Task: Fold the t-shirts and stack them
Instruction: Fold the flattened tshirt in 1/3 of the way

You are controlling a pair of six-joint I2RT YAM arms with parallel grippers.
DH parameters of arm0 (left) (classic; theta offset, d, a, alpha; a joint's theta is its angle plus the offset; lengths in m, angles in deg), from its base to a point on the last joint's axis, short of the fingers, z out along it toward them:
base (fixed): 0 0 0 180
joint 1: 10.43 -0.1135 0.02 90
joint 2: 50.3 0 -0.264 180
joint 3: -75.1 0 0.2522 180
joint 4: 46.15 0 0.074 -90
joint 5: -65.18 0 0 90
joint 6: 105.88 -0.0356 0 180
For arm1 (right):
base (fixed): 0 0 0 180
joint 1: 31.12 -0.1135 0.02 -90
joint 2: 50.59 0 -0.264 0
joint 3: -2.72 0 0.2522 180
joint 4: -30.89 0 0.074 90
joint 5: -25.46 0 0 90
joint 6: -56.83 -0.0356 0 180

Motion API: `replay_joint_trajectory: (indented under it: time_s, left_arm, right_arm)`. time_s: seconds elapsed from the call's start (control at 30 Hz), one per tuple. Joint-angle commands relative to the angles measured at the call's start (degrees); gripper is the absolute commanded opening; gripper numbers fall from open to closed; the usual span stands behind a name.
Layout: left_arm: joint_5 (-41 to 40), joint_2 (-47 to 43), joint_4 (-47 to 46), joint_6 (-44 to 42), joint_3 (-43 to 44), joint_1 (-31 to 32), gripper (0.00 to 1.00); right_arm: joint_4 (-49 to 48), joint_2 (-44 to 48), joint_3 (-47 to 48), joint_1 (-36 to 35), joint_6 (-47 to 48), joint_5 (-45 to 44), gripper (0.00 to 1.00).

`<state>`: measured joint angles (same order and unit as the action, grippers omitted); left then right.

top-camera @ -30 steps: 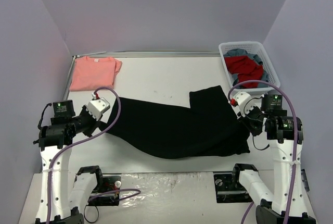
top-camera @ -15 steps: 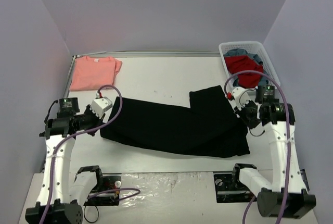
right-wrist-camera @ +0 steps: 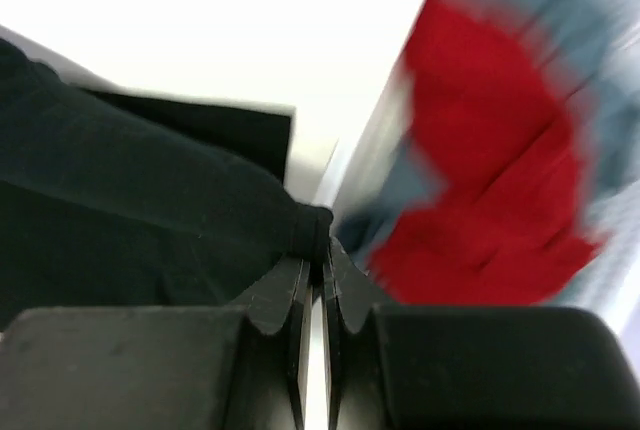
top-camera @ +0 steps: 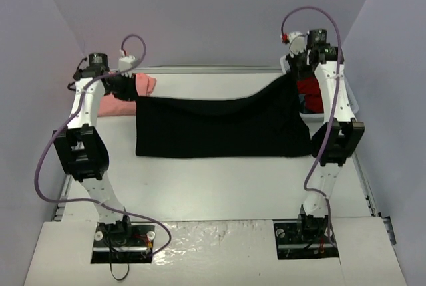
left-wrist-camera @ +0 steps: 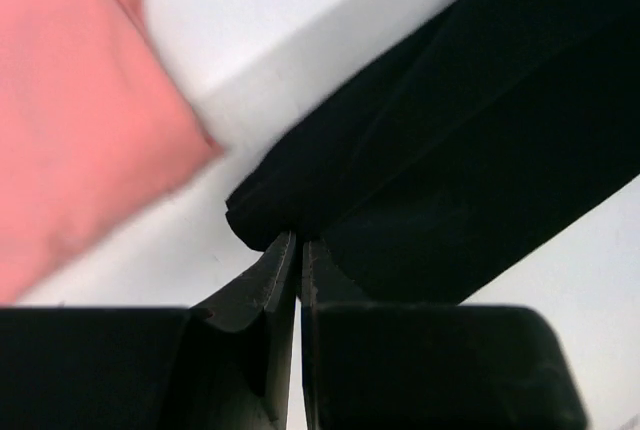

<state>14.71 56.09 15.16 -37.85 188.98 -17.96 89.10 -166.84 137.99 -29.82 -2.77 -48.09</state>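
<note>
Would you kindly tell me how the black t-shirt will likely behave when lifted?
Probably floppy: the black t-shirt sags along its top edge between the left hand and the right hand. Likely light, since fingertip pinches on bunched corners carry it. It might slip, as little cloth sits in each grip.

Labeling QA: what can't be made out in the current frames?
- Pink tee: top view, left arm covers part; left wrist view, blurred and cut off by the edge.
- Red cloth: right wrist view, motion-blurred; top view, right arm hides most.
- Black tee: its print shows in no view; folds may hide it.
</note>
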Motion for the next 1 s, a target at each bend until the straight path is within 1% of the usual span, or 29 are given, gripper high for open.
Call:
replay_joint_trajectory:
  time_s: [0.0, 0.03, 0.07, 0.1, 0.13, 0.17, 0.2, 0.27, 0.3, 0.33, 0.37, 0.4, 0.43, 0.47, 0.5, 0.53, 0.57, 0.6, 0.63, 0.67, 0.77, 0.83, 0.97]
  left_arm:
    - [1.1, -1.2, -3.8, 9.5, 13.8, -0.5, 0.02]
    - [0.6, -2.7, -5.6, 10.9, 16.4, -0.5, 0.02]
    - [0.3, -4.3, -7.5, 12.1, 16.7, -0.5, 0.02]
    - [0.1, -8.3, -11.5, 14.3, 16.5, -0.5, 0.02]
    - [-0.4, -10.5, -13.8, 15.1, 14.3, -0.6, 0.02]
    - [-2.2, -13.0, -15.5, 15.6, 12.8, -0.6, 0.02]
    - [-2.8, -17.9, -18.3, 16.3, 9.5, -0.6, 0.02]
    - [-4.2, -21.7, -18.5, 16.1, 7.2, -0.6, 0.02]
    - [-4.5, -25.1, -17.1, 15.3, 5.9, -0.6, 0.02]
    - [-4.7, -26.7, -16.5, 14.9, 4.3, -0.7, 0.02]
    - [-5.1, -28.8, -16.2, 14.0, 0.2, -0.7, 0.02]
    - [-5.1, -32.7, -14.9, 13.4, -1.8, -0.8, 0.02]
    - [-5.4, -34.7, -14.0, 12.7, -4.0, -0.8, 0.02]
    - [-5.9, -37.0, -13.3, 12.1, -8.0, -0.8, 0.02]
    - [-7.1, -41.4, -11.4, 10.7, -9.5, -0.8, 0.02]
    - [-8.0, -43.6, -10.4, 9.6, -11.7, -0.9, 0.02]
    - [-9.0, -45.9, -9.9, 9.6, -12.3, -1.0, 0.02]
    - [-10.1, -49.3, -8.2, 9.0, -12.4, -1.0, 0.02]
    - [-11.0, -50.6, -6.8, 8.8, -12.1, -1.0, 0.02]
    - [-10.8, -51.7, -4.2, 8.8, -11.6, -1.0, 0.02]
    - [-9.5, -55.2, -1.8, 9.8, -9.9, -1.0, 0.02]
    - [-9.4, -57.2, -1.4, 10.6, -9.2, -1.0, 0.02]
    - [-9.2, -57.1, -0.7, 11.4, -7.9, -1.1, 0.02]
  right_arm:
    - [0.6, -3.2, 20.6, -0.9, -6.4, -4.0, 0.00]
    - [0.6, -3.6, 24.4, -0.9, -7.0, -4.8, 0.00]
    - [0.6, -3.3, 27.9, -0.9, -7.4, -5.1, 0.00]
    - [-0.5, -2.2, 31.2, -0.9, -7.6, -5.5, 0.00]
    - [-1.5, -0.6, 31.0, -0.9, -8.2, -5.9, 0.00]
    - [-2.6, 4.1, 29.6, -0.9, -8.4, -5.9, 0.00]
    - [-5.1, 7.1, 23.9, -0.9, -8.3, -5.8, 0.00]
    - [-7.2, 13.0, 16.9, -2.4, -8.2, -5.4, 0.00]
    - [-7.8, 18.4, 13.7, -2.3, -8.1, -5.0, 0.00]
    - [-7.9, 20.8, 7.8, -2.3, -7.9, -4.8, 0.00]
    - [-8.0, 25.8, 4.7, -2.3, -7.9, -4.5, 0.00]
    - [-7.9, 28.6, 1.7, -2.3, -7.8, -4.2, 0.00]
    - [-8.0, 31.1, -4.6, -2.3, -7.7, -4.1, 0.00]
    - [-8.0, 36.7, -7.5, -2.4, -7.5, -3.9, 0.00]
    - [-8.0, 39.6, -10.1, -2.3, -7.5, -4.1, 0.00]
    - [-8.0, 44.6, -14.2, -2.3, -7.9, -4.5, 0.00]
    - [-8.0, 46.8, -15.6, -2.3, -7.9, -4.8, 0.00]
    - [-7.7, 49.0, -16.6, -2.3, -8.3, -6.2, 0.00]
    - [-7.7, 51.0, -17.4, -2.2, -8.5, -6.9, 0.00]
    - [-7.4, 54.3, -18.1, -2.3, -8.6, -7.5, 0.00]
    - [-6.0, 58.3, -16.5, -2.3, -9.4, -9.2, 0.00]
    - [-5.3, 59.1, -15.2, -2.3, -10.1, -9.3, 0.00]
    - [-5.2, 58.0, -13.8, -2.3, -10.3, -9.7, 0.00]
